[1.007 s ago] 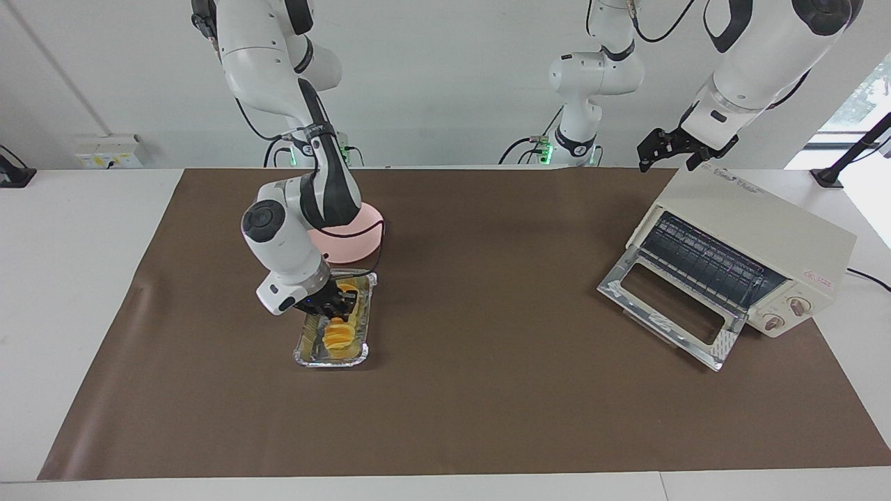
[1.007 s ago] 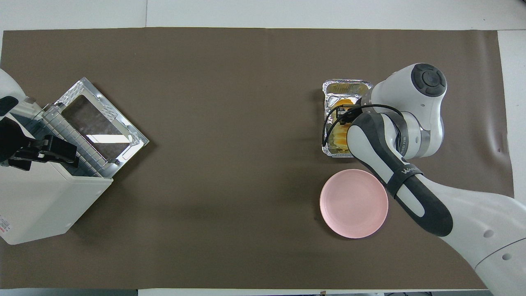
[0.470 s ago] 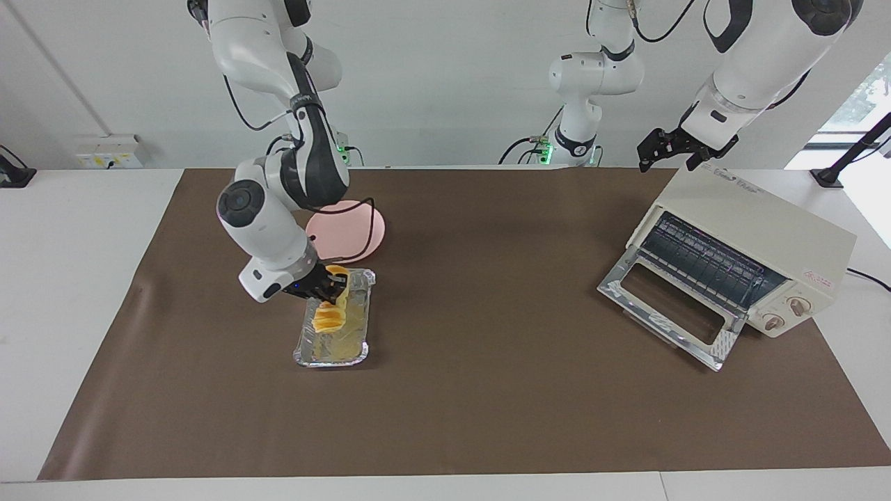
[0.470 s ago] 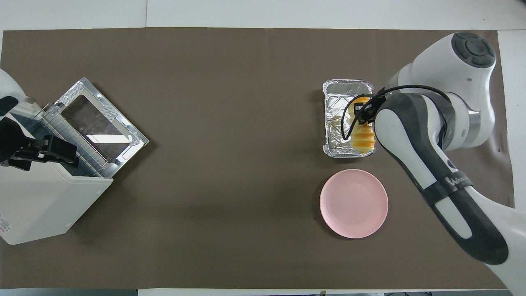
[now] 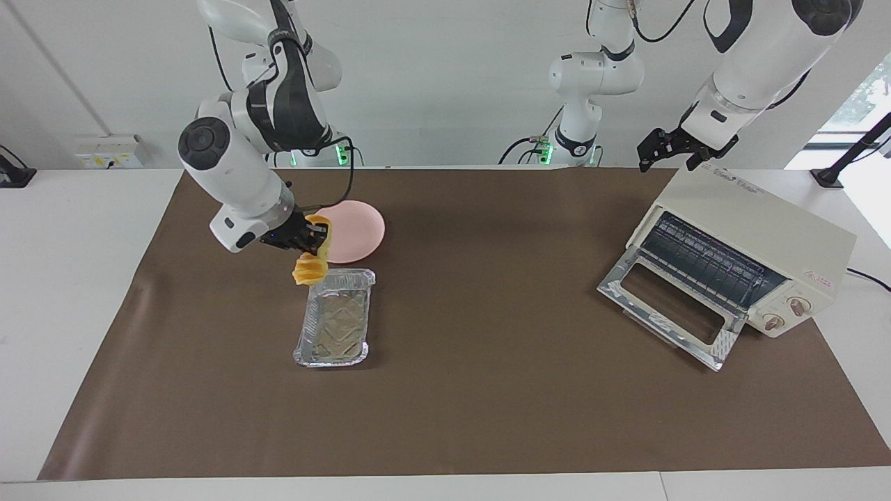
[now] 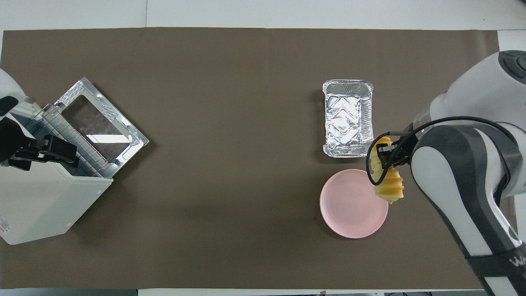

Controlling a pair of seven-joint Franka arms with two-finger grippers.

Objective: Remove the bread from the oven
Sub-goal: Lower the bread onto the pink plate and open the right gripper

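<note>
Bread (image 5: 307, 268) lifted clear of foil tray (image 5: 335, 323); right tool (image 5: 313, 239) clamped on it, over pink plate (image 5: 356, 226) rim for set-down. Left tool (image 5: 674, 147) waits above oven (image 5: 752, 250), fingers open.

Brown mat (image 5: 487, 417), empty foil tray (image 5: 333, 324), pink plate (image 5: 355, 233) just nearer robots

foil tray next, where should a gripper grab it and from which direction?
The foil tray lies flat and empty, open side up, on the mat beside the pink plate. Likely best: come straight down and pinch one long side wall near its middle, one finger inside, one outside. The thin upright rim suits that.
</note>
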